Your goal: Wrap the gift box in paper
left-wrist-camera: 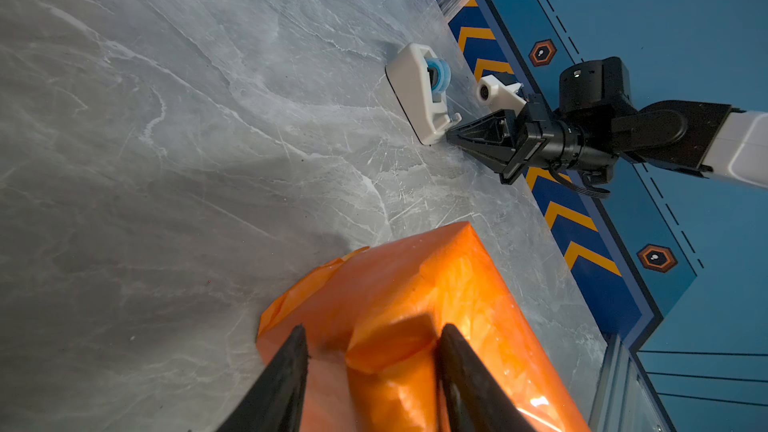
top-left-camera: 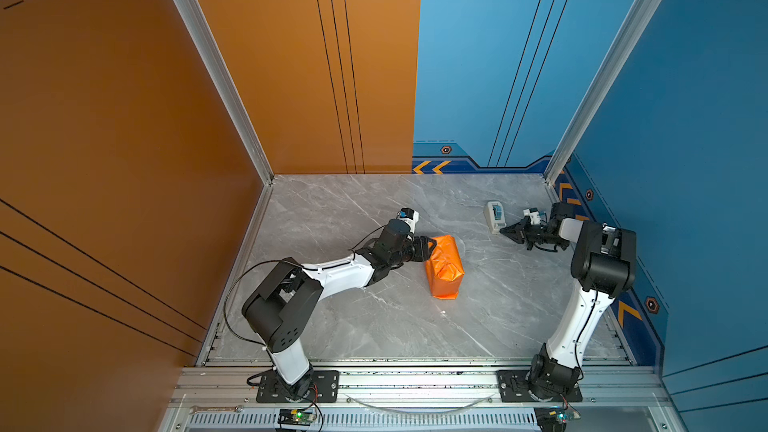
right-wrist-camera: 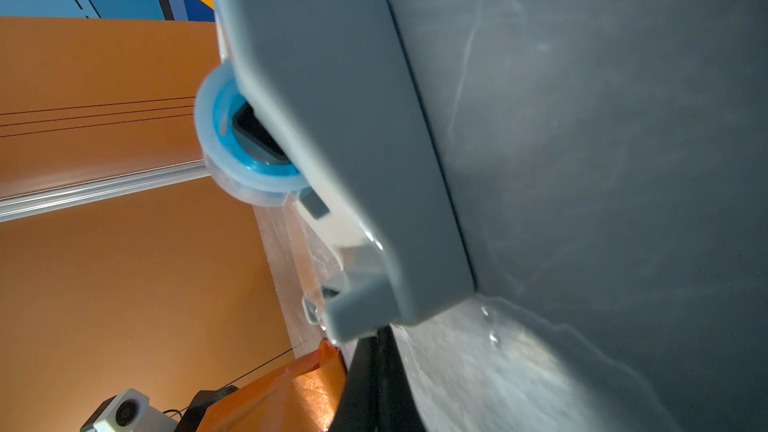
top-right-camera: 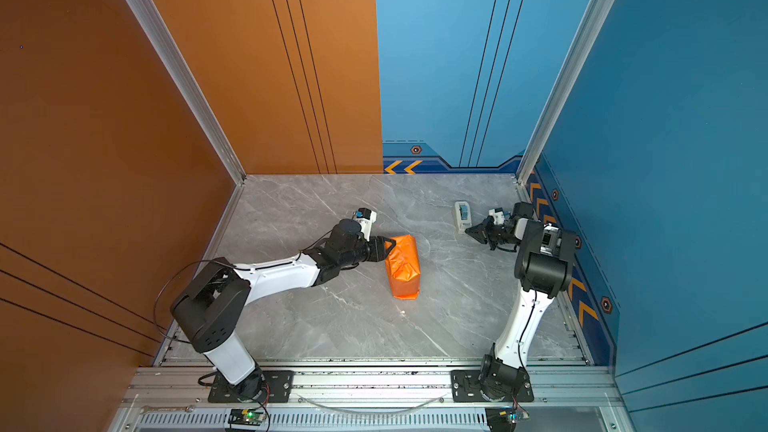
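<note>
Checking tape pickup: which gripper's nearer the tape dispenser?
Right. The right gripper, shut, has its tips at the cutter end of the tape dispenser; the left gripper is farther off, at one end of the paper bundle.

Both top views are evenly and brightly lit from above, with soft shadows cast under the arms on the worktop (top-left-camera: 374, 326). Sharp glare is thrown off the glossy orange paper (left-wrist-camera: 415, 305) in the left wrist view. In the right wrist view the tape dispenser (right-wrist-camera: 332, 118) is rendered blurred and shaded, and the worktop beside it is left dim.
</note>
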Available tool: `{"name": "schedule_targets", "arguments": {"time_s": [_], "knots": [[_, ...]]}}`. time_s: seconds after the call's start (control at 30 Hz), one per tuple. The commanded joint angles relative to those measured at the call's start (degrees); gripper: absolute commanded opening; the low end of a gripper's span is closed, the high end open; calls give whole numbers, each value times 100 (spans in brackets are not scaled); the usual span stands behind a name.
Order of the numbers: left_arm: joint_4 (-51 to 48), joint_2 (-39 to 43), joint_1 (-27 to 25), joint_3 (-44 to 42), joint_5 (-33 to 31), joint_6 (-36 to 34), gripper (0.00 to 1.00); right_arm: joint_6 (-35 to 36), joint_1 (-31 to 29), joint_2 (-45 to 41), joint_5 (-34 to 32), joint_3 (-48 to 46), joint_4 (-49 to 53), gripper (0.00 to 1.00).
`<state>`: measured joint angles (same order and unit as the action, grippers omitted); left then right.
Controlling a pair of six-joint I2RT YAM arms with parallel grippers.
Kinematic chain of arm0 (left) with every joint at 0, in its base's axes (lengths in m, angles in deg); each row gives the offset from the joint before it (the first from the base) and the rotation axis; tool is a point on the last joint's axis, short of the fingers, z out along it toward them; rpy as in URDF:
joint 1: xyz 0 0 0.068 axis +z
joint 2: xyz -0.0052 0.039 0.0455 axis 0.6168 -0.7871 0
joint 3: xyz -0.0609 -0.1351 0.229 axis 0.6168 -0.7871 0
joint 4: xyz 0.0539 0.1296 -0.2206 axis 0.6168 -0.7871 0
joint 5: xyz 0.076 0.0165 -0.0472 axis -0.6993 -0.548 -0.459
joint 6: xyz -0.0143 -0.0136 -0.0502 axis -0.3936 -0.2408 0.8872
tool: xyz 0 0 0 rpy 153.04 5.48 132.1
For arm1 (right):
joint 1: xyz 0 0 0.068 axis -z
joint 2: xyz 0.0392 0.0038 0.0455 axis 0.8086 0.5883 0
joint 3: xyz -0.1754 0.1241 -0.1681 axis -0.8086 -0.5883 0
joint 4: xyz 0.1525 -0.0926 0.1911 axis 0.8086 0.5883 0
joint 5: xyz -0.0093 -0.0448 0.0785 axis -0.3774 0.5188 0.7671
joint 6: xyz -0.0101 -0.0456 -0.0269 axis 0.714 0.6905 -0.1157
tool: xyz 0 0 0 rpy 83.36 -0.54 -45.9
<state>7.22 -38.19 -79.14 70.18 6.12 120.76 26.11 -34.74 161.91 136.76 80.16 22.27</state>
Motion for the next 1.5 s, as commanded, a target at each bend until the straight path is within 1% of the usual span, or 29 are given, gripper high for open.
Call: {"name": "schedule_targets", "arguments": {"time_s": [0.0, 0.23, 0.5, 0.73, 1.03, 1.13, 1.2, 1.47], "knots": [[-867, -174, -77, -78, -236, -218, 52, -76, -52, 121, -634, -86, 148, 0], [-925, -139, -78, -77, -258, -254, 52, 24, -46, -118, -1122, -240, 271, 0], [-925, -122, -84, -99, -273, -256, 52, 187, -238, -83, -1460, -152, 551, 0], [-918, -102, -79, -113, -275, -261, 52, 320, -394, -119, -1997, 15, 852, 0], [-918, -104, -105, -129, -282, -251, 52, 346, -578, -169, -2398, 7, 895, 0], [-923, -86, -105, -126, -289, -272, 52, 346, -558, -315, -2407, -65, 868, 0], [-921, -99, -103, -130, -298, -274, 52, 420, -544, -582, -2330, -108, 865, 0], [-920, -95, -105, -112, -300, -268, 52, 416, -511, -2135, -1127, -671, 300, 0]]}}
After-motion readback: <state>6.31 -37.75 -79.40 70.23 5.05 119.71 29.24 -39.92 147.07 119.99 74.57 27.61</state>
